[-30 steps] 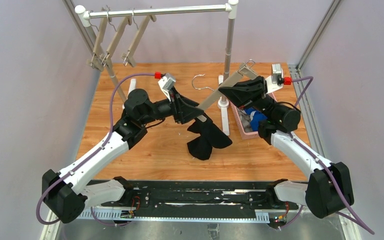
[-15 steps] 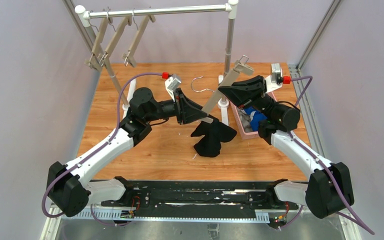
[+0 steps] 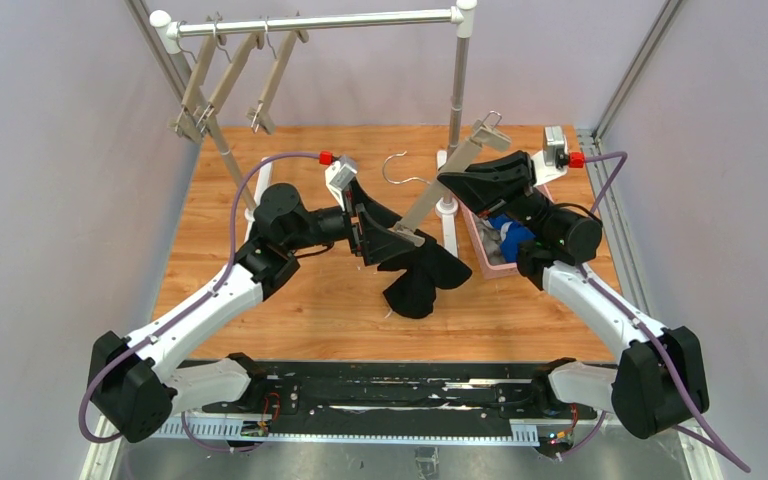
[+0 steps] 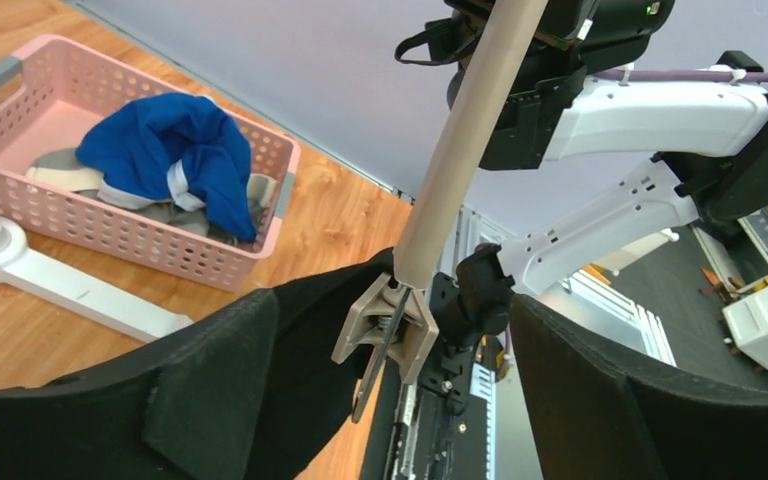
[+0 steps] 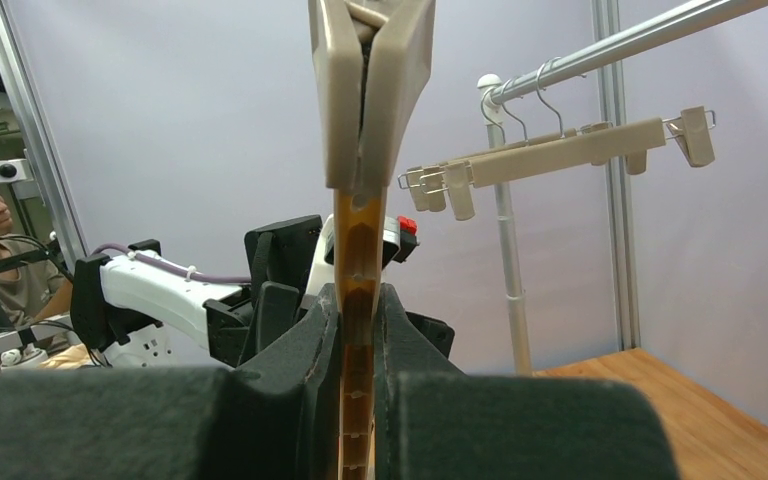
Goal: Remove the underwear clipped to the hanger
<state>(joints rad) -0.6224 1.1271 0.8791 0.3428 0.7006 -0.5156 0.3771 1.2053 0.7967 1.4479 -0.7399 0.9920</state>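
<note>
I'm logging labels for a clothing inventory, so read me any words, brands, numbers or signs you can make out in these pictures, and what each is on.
No text can be read in any view.
Blue underwear in the pink basket: a pale waistband strip shows, but any lettering on it is too blurred to read.
Hanger: no marks visible on the bar or the clip.

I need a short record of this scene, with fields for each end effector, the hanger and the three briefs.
left end effector: open, fingers either side of lower clip
right end effector: shut on hanger
hanger: tilted, off the rack
black briefs: hanging at that clip
blue briefs: in pink basket
grey briefs: in basket, under blue
</note>
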